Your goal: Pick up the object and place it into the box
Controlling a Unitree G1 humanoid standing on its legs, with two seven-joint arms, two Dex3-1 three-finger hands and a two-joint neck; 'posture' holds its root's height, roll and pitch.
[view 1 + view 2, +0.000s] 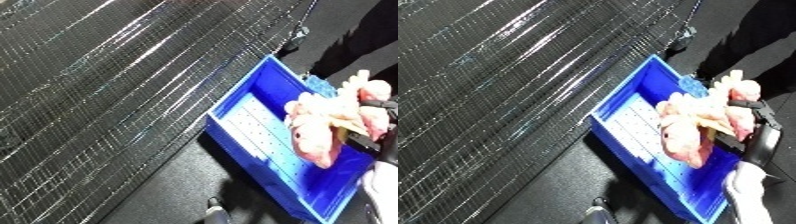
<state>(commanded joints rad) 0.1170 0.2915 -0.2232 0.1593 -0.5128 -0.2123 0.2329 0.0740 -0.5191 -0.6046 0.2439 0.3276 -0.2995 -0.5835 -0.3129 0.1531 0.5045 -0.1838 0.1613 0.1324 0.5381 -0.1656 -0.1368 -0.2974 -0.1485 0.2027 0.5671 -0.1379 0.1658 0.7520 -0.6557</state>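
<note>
Steel wire mesh shelving (107,85) is stretching away up and left of the right hand (758,131), which is clutching the pink plush toy (696,127) over the blue plastic bin (631,95) just below. The placing step seems underway; next, the fingers need uncurling so that the toy drops inside.

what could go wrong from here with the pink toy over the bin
1. The pink plush toy hangs from the right robot hand above the blue bin, part of it near the bin's right rim; released now, a limb might drape over the edge.
2. The bin sits tilted in view beside the wire mesh; a bump from the robot hand could shift it.
3. The floppy fabric may snag on the fingers at release.
</note>
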